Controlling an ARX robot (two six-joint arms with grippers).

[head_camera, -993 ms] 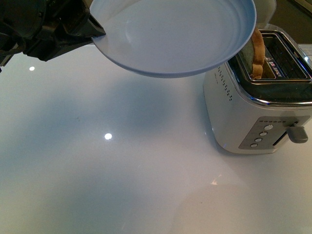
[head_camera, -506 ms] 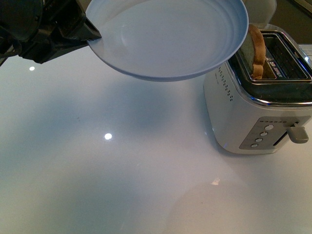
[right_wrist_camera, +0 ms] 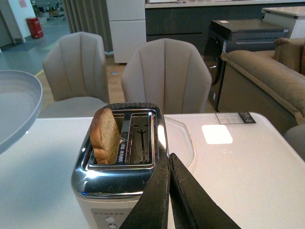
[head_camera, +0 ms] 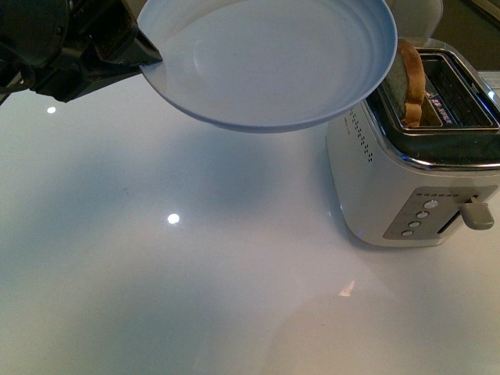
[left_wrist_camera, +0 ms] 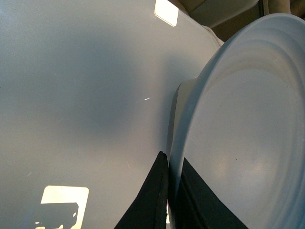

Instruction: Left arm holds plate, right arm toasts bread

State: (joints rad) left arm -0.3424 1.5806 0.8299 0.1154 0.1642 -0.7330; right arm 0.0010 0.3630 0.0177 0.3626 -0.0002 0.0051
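Observation:
My left gripper (head_camera: 148,55) is shut on the rim of the pale blue-grey plate (head_camera: 266,55) and holds it in the air above the table, just left of the toaster (head_camera: 414,168). In the left wrist view the gripper (left_wrist_camera: 172,164) pinches the plate's (left_wrist_camera: 248,133) edge. The bread (head_camera: 412,78), tan with a brown crust, stands upright out of the toaster's left slot; it also shows in the right wrist view (right_wrist_camera: 106,136). My right gripper (right_wrist_camera: 168,160) is shut and empty, above and just on the lever side of the toaster (right_wrist_camera: 119,191). It is out of the front view.
The toaster's lever (head_camera: 475,213) and several buttons (head_camera: 418,217) face me. The white glossy table (head_camera: 172,273) spreads left of and in front of the toaster. Beige chairs (right_wrist_camera: 164,76) and a sofa (right_wrist_camera: 267,71) stand beyond the table.
The plate shifted slightly left between the two earlier pictures, uncovering more of the bread; since then it has barely moved, but my right gripper has moved sideways and shut.

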